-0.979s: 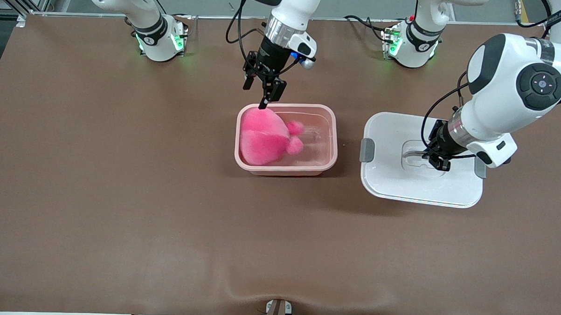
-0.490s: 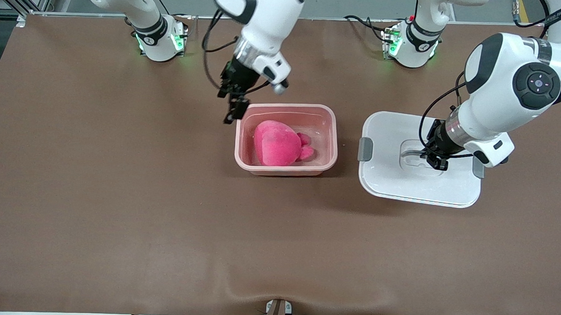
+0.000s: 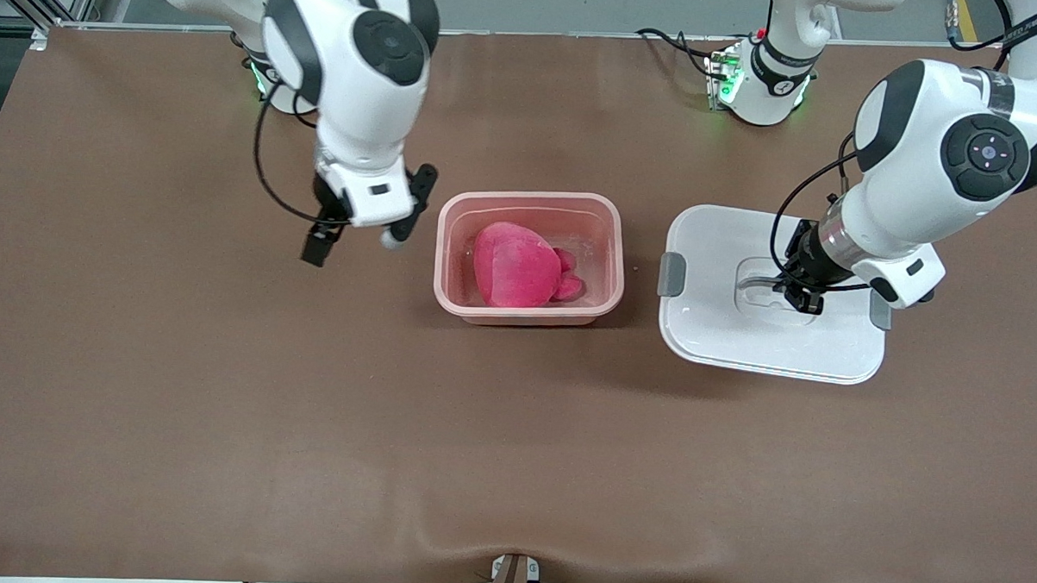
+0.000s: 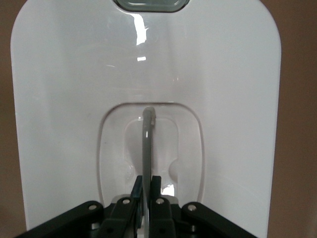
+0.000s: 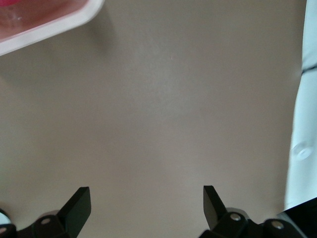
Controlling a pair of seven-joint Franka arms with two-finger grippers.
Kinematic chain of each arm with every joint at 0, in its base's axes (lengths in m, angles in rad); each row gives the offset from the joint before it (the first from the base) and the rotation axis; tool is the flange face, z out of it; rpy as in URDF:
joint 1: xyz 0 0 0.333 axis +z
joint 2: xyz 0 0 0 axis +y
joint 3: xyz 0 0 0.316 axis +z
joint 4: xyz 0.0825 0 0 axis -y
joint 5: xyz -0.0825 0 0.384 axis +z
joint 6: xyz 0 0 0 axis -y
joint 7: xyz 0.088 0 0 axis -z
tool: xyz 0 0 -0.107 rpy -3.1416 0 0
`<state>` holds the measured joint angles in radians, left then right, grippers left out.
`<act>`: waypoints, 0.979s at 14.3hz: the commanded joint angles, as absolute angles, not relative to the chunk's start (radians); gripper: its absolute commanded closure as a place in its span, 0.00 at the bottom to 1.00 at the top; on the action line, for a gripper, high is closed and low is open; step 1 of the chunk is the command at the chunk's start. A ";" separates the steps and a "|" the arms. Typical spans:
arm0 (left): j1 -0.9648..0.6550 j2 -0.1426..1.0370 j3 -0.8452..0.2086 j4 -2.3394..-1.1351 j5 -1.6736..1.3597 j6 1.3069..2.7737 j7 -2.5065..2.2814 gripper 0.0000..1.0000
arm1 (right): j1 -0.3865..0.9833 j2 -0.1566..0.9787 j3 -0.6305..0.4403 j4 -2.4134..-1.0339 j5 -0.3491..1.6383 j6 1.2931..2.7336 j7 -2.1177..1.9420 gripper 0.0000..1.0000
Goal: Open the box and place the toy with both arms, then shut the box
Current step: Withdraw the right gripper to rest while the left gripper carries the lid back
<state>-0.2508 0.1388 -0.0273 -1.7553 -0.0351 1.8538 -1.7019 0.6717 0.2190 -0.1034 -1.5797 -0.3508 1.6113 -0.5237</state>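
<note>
Where any writing might show, the lid (image 3: pixel 773 293) looks plain

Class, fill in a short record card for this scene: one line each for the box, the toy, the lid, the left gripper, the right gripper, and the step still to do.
Box: pale pink plastic tub, open, mid-table.
Toy: bright pink plush blob, lying inside the tub.
Lid: white lid with grey side clips, held in the air beside the tub, toward the left arm's end.
Left gripper: shut on the lid's thin centre handle.
Right gripper: open, empty, over bare brown table beside the tub.
Step left: lid not yet on tub.
</note>
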 commanded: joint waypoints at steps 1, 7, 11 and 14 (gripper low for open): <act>-0.287 0.118 -0.026 -1.756 -0.040 1.850 -1.745 1.00 | 0.516 0.178 -0.084 -1.615 -0.212 1.595 -0.422 0.00; -0.360 0.135 -0.026 -1.727 -0.038 1.852 -1.870 1.00 | 0.253 0.131 -0.084 -1.637 -0.104 1.580 -0.419 0.00; -0.408 0.163 -0.026 -1.695 -0.038 1.853 -1.940 1.00 | 0.144 0.071 -0.084 -1.658 -0.045 1.585 -0.388 0.00; -0.440 0.179 -0.026 -1.677 -0.038 1.855 -1.971 1.00 | 0.094 0.005 -0.086 -1.739 -0.017 1.603 -0.374 0.00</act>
